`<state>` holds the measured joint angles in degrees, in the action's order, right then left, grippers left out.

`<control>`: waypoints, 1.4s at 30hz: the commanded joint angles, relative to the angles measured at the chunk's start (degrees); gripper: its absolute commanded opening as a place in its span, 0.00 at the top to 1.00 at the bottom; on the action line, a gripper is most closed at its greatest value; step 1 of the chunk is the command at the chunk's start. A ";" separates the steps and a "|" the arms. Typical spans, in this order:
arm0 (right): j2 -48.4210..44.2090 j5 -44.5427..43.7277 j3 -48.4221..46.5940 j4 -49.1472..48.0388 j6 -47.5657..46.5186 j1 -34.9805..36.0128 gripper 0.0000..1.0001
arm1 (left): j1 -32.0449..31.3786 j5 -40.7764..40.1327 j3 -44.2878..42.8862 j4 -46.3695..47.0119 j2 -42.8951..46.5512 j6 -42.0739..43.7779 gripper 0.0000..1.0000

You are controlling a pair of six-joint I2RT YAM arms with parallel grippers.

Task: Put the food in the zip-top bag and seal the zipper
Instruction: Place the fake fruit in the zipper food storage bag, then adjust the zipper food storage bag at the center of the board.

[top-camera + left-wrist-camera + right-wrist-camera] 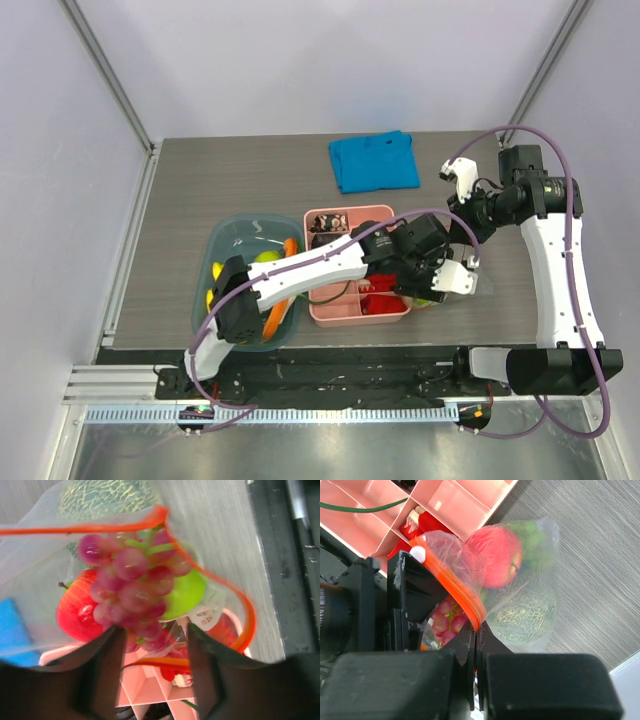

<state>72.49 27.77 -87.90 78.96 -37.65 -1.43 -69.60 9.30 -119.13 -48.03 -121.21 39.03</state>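
With melon (100, 497), green apple (190, 592) and grape bunch (130, 585) inside the zip-top bag (542, 532), the left jaws stood apart, the right jaws pinched the zipper (451, 583), not yet sealed

- Left arm (310, 265) reaches out low and to the right; left gripper (155, 635) has its fingers (107, 660) parted.
- Right arm (560, 270) is raised and folded inward; right gripper (475, 630) is pinched tight.

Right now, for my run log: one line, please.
left tool: open | right tool: shut on zipper | grape bunch: at mouth | zip-top bag: unsealed
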 commanded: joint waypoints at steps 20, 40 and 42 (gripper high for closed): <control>-7.18 6.16 -5.44 7.35 -9.02 0.29 0.99 | 16.34 29.19 43.55 47.77 30.97 -5.09 0.27; -7.36 6.42 -3.77 7.18 -10.43 0.29 0.99 | 11.77 29.46 44.60 61.65 23.47 -5.72 0.60; -7.54 6.25 -3.77 7.26 -10.51 0.29 0.99 | 11.68 29.55 45.21 61.57 23.47 -5.37 0.62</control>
<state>65.65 32.14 -90.96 79.13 -47.27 -1.43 -57.76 37.76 -73.71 10.07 -97.45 33.01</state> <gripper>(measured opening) 0.021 0.394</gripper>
